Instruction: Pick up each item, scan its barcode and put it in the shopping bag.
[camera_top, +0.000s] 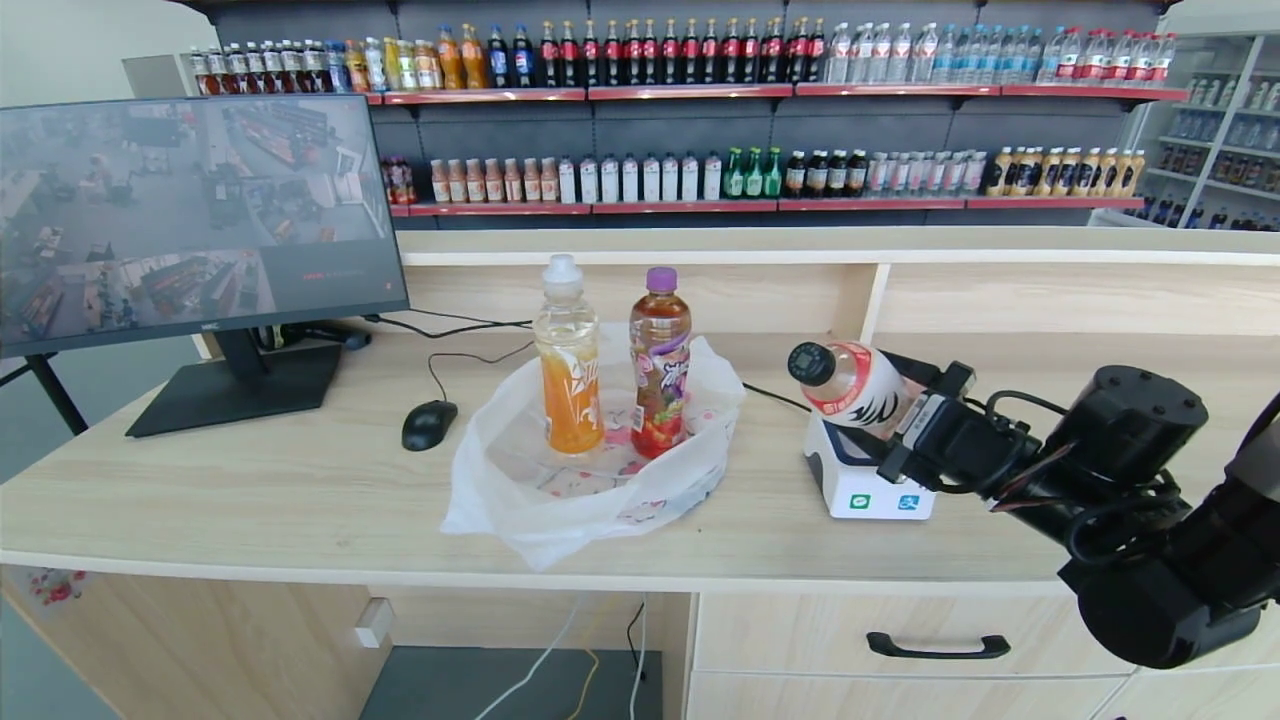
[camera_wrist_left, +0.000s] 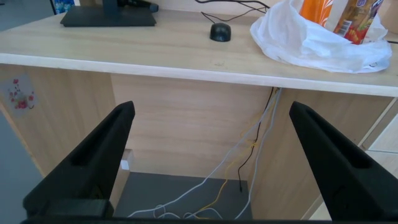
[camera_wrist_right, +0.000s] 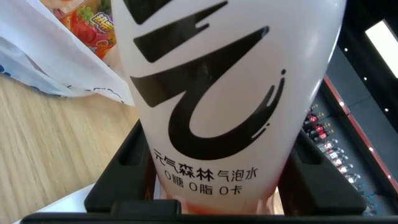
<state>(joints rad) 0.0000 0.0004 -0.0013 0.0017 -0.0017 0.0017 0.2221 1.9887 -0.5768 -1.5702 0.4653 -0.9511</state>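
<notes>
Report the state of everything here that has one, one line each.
shopping bag: open.
orange bottle: capped, upright in the shopping bag.
purple-capped bottle: capped, upright in the shopping bag.
white bottle: capped, tilted above the scanner.
right claw: shut on the white bottle.
left claw: open, holding nothing.
monitor: on.
drawer: shut.

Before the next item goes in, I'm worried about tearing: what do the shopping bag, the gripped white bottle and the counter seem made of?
Shopping bag: thin plastic film, translucent white, softly crumpled. White bottle: probably plastic under a glossy printed sleeve; highlights show. Counter: pale wood grain, matte, likely laminate, though solid wood can't be ruled out.
</notes>
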